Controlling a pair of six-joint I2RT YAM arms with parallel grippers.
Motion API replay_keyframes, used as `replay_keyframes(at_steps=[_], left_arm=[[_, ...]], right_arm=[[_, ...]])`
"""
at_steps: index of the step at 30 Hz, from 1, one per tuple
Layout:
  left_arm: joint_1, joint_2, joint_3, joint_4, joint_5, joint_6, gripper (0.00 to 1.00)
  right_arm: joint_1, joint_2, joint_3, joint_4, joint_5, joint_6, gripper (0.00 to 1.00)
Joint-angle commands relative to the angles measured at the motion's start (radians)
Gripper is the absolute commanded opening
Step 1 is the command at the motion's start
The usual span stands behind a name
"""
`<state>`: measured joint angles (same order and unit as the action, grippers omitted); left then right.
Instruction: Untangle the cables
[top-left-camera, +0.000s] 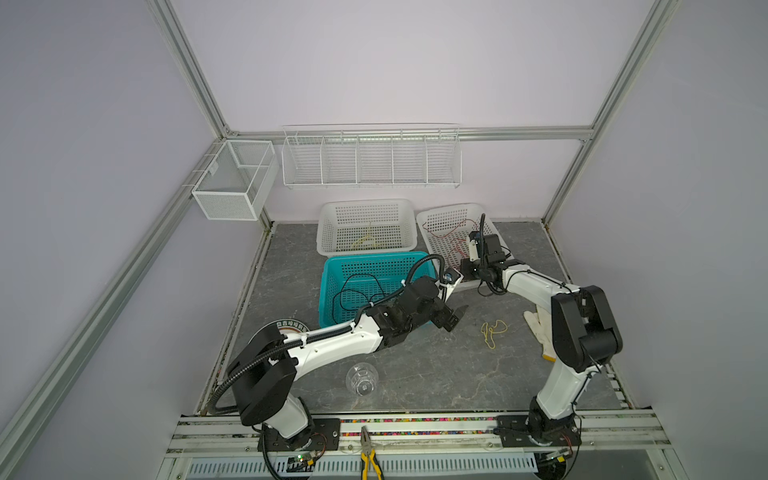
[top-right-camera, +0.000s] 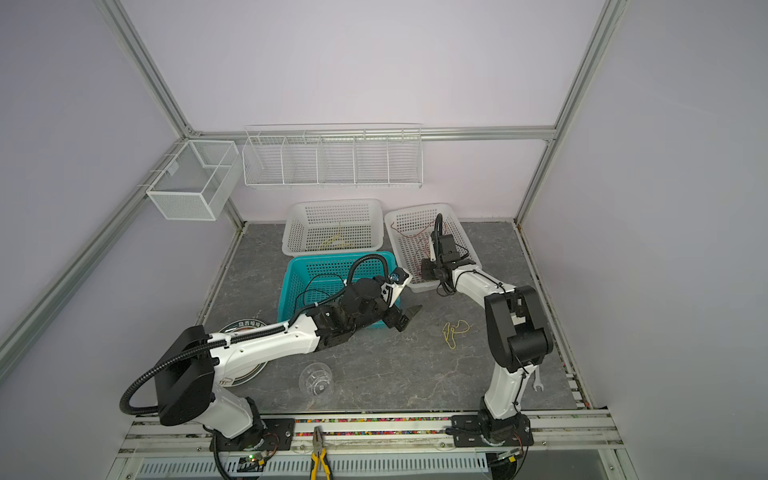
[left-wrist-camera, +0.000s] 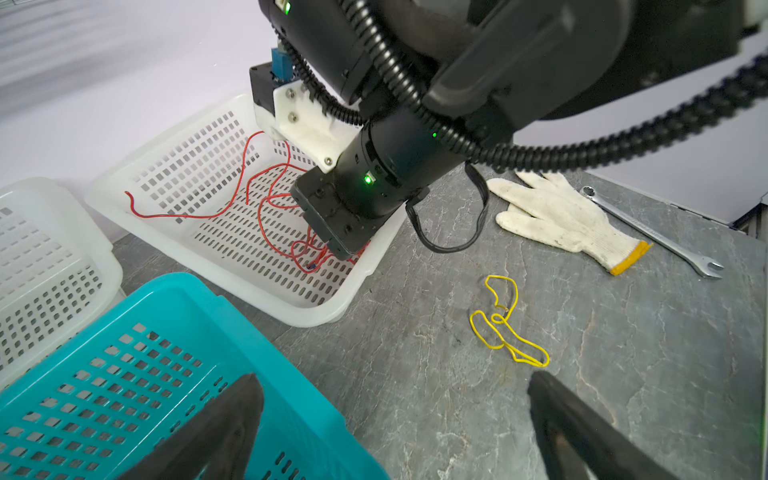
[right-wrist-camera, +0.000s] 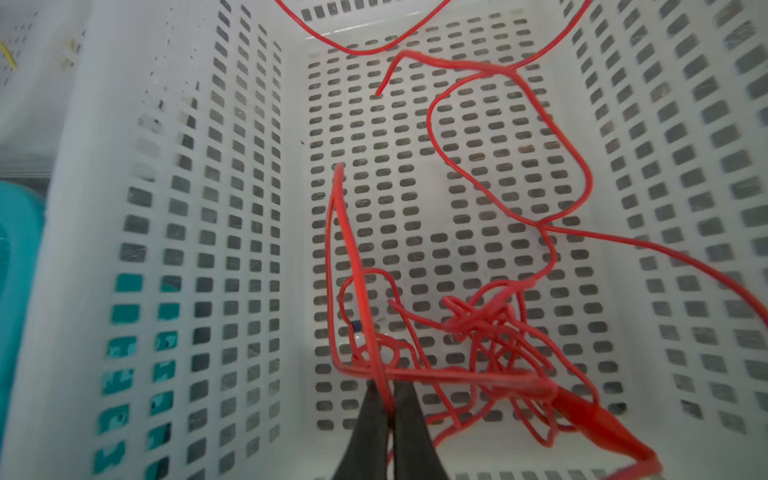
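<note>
Right gripper (right-wrist-camera: 386, 392), we find, is clamped on a strand of the red cable (right-wrist-camera: 490, 324), low inside the white basket (right-wrist-camera: 95, 145) where that cable lies knotted. We record the left gripper (left-wrist-camera: 395, 386) with jaws spread wide, holding nothing, by the teal basket (left-wrist-camera: 178, 282) corner. We note a yellow cable (left-wrist-camera: 505, 328) looped on the table (left-wrist-camera: 623, 353) and a black cable (top-left-camera: 353, 291) inside the teal basket.
</note>
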<state>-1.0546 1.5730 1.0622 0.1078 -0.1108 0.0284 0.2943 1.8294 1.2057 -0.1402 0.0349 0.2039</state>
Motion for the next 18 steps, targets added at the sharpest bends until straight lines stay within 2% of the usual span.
replay_keyframes(at_steps=[1, 3, 8, 13, 18], left_arm=[[-0.002, 0.021, -0.011, 0.015, 0.005, -0.03, 0.99], [-0.002, 0.03, -0.008, 0.015, 0.007, -0.032, 1.0], [-0.004, 0.046, -0.002, 0.015, 0.005, -0.035, 1.0], [-0.004, 0.051, 0.001, 0.018, 0.011, -0.036, 1.0], [-0.01, 0.073, 0.022, 0.005, 0.021, -0.034, 1.0]], right_arm=[[-0.001, -0.007, 0.045, -0.002, -0.04, 0.004, 0.1], [-0.002, -0.017, 0.056, -0.008, -0.051, 0.0, 0.17], [-0.003, -0.099, 0.055, -0.014, -0.048, -0.013, 0.48], [-0.004, -0.224, 0.023, -0.022, -0.011, -0.031, 0.67], [-0.003, -0.358, -0.028, -0.051, 0.121, -0.032, 0.82]])
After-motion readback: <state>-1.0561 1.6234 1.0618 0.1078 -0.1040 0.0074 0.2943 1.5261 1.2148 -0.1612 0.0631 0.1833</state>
